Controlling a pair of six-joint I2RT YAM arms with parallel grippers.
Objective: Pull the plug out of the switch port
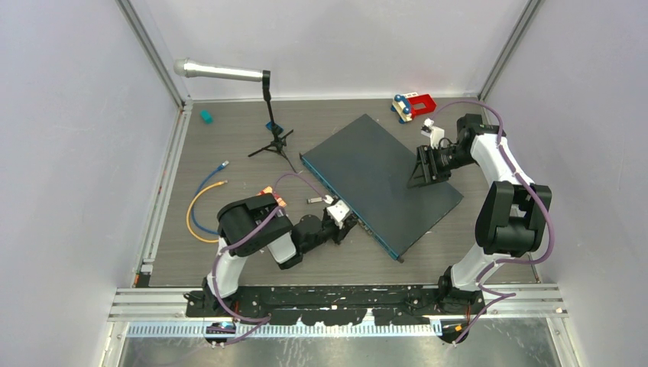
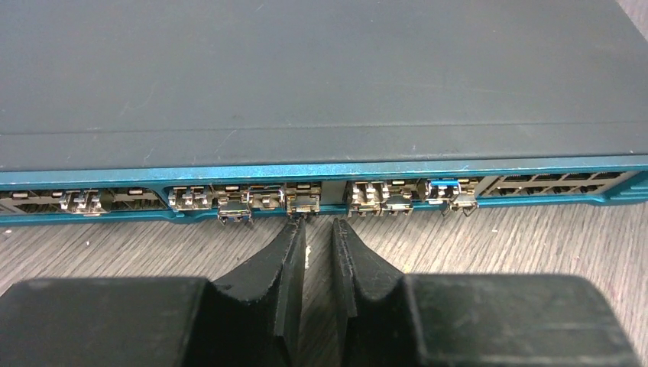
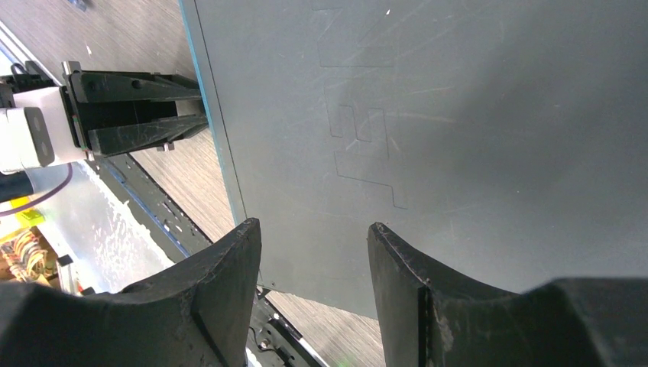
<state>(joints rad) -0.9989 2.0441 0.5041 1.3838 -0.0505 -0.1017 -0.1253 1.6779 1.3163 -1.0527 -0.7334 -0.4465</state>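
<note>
Grey wood-grain tabletop (image 1: 344,264) walled in white carries the switch (image 1: 382,180), which lies diagonally at the centre of the overhead view with its blue front edge facing lower left. The left gripper (image 1: 345,216) sits at that edge. In its wrist view its two black fingers (image 2: 294,252) stand only a narrow slit apart with nothing between them. Their tips are low over the table just short of the port row, and one tip touches or nearly touches a metal plug (image 2: 304,202) near the middle of the row. More plugs fill neighbouring ports, one with a blue tab (image 2: 442,186) toward the right of the frame. The right gripper (image 1: 422,174) is over the switch's flat top near its right side, fingers spread well apart and holding nothing; whether they press on the panel cannot be told. A microphone (image 1: 221,73) on a tripod stands upper left, blue and orange cables (image 1: 202,202) curl at the left, and a red toy block (image 1: 415,105) lies beyond the switch's far corner.
</note>
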